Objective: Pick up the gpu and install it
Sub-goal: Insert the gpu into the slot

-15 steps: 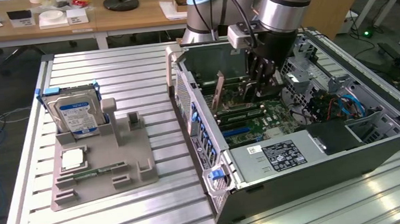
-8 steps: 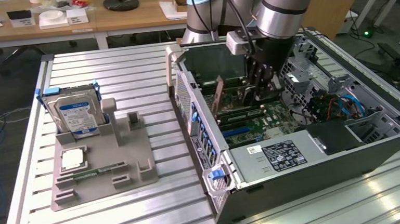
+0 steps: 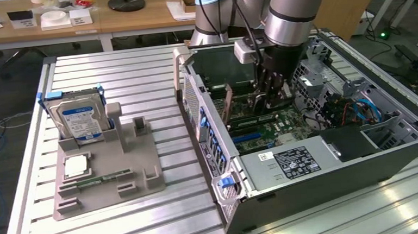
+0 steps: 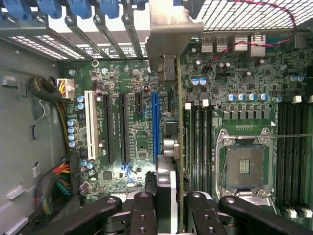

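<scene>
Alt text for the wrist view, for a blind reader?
The black gripper holds the gpu, a thin green circuit-board card with a silver metal bracket, seen edge-on above a green motherboard inside the computer case. Long expansion slots lie on one side of it, an empty processor socket on the other.

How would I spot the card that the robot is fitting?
Look inside the open computer case on the metal table, where the arm reaches in. The gpu is the thin card standing on edge over the motherboard, clamped in the tool; its silver end bracket sets it apart.
</scene>
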Robot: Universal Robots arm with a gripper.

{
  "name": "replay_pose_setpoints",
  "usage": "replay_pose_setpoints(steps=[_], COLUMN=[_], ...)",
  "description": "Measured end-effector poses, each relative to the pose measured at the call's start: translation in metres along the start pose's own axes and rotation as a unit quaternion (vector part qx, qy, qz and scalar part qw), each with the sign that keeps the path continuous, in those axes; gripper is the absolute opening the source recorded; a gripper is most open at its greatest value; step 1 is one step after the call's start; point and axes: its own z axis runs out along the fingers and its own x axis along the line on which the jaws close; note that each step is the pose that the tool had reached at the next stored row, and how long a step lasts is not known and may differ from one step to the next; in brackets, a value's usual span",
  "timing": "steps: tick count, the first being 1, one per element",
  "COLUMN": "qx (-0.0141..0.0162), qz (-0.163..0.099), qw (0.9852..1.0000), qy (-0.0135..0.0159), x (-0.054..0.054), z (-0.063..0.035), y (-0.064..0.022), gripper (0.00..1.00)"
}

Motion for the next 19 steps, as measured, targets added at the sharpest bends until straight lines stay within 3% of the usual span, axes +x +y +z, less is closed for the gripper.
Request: replay_pose_setpoints(steps=[5, 19], qx=[0.0031, 0.0036], qz=[0.0, 0.005], qw=[1.0, 1.0], qy=[0.0, 0.0001], x=[0.0, 0.004], z=[0.0033, 0.0113], y=[0.0041, 0.0086], gripper=[0.28, 0.28])
